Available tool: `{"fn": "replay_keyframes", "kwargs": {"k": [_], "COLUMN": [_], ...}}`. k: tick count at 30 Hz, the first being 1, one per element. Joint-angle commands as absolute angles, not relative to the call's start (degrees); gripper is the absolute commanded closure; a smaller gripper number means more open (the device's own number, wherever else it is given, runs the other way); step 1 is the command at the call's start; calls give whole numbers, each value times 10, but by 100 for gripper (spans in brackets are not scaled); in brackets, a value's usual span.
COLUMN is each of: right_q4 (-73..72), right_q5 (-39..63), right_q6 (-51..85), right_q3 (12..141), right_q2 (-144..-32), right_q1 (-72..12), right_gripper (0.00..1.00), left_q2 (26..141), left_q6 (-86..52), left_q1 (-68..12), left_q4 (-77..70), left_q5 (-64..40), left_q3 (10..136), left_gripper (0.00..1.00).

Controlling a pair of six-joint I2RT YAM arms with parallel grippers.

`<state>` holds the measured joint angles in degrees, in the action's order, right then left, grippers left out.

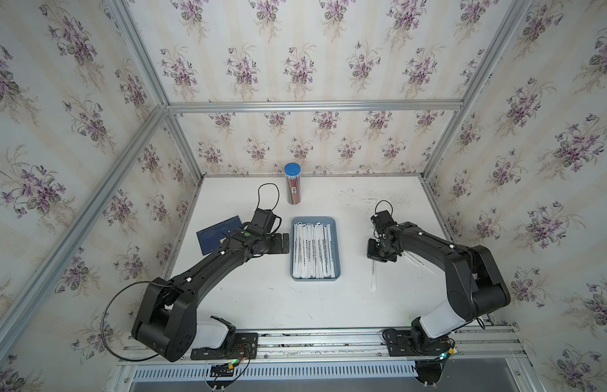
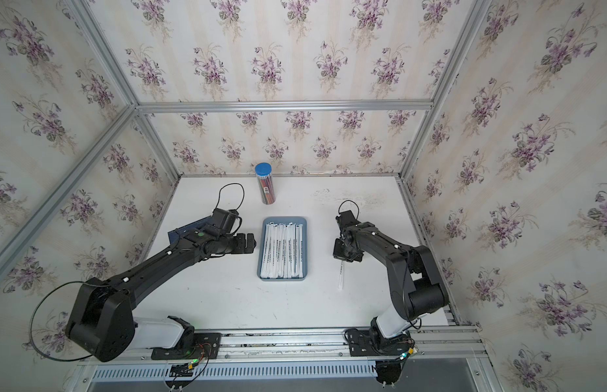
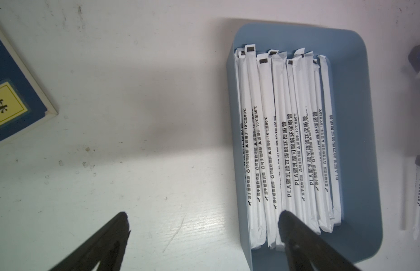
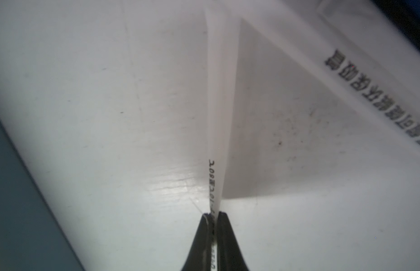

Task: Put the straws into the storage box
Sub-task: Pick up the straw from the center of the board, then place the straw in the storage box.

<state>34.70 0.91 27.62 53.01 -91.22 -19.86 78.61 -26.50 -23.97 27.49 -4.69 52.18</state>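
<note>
The storage box (image 1: 314,219) (image 2: 284,219) sits in the middle of the white table (image 1: 261,298), its long side running from the far wall towards the near edge. The straws (image 1: 315,251) (image 2: 282,249) fill it in a tight row, each lying along that same axis, side by side and touching. The left wrist view shows the straws (image 3: 286,140) with black lettering along their lengths and small dark tips all at one end, which in both top views is the far end.

The right gripper (image 1: 374,260) (image 4: 213,214) is well to the right of the box, jaws pinched tight on a single straw (image 1: 373,276) (image 2: 340,276) (image 4: 222,117). This straw points from under the gripper towards the near edge, almost parallel to the box; its far part is hidden beneath the gripper. Whether it is clear of the table I cannot tell. Another straw (image 1: 418,262) (image 4: 368,93) lies on the table under the right arm, slanting from far-left to near-right.

The left gripper (image 1: 281,243) (image 3: 204,214) hangs just beside the box's left side, jaws spread wide and gripping nothing.

A dark blue card (image 1: 215,234) lies flat behind the left arm, and a clear tube with a blue cap (image 1: 293,186) stands near the back wall
</note>
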Motion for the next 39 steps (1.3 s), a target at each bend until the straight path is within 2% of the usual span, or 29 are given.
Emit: {"fn": "replay_keyframes", "kwargs": {"k": [1,8,23,26,29,31,34,37,39], "right_q4": [375,409,265,260,123,131,282,245,255], "right_q5": [11,39,376,401,486,464,334,347,307], "right_q6": [307,345,432,437,525,516,413,437,424], "right_q3": [561,666,697,714,667,682,781,777,781], "right_q2": [-911,-935,-1008,-1016,-1015,-1028,-1064,-1075,-1081], "right_q1": [-227,-298,-292,-295,-288,-285,-299,-301,-290], "right_gripper": [90,90,91,91,91,92,92,92,93], "left_q2": [782,781,760,759,760,759,753,751,752], "left_q6": [-258,-256,-238,-239,-241,-242,-241,-238,-237], "left_q1": [-240,-240,-236,-236,-236,-236,-236,-235,-235], "left_q4": [273,262,265,261,260,262,264,267,268], "left_q5": [-38,-37,-20,-20,-21,-21,-18,-15,-15], "left_q3": [518,511,497,497,497,497,495,493,494], "left_gripper": [0,0,0,0,0,0,0,0,0]}}
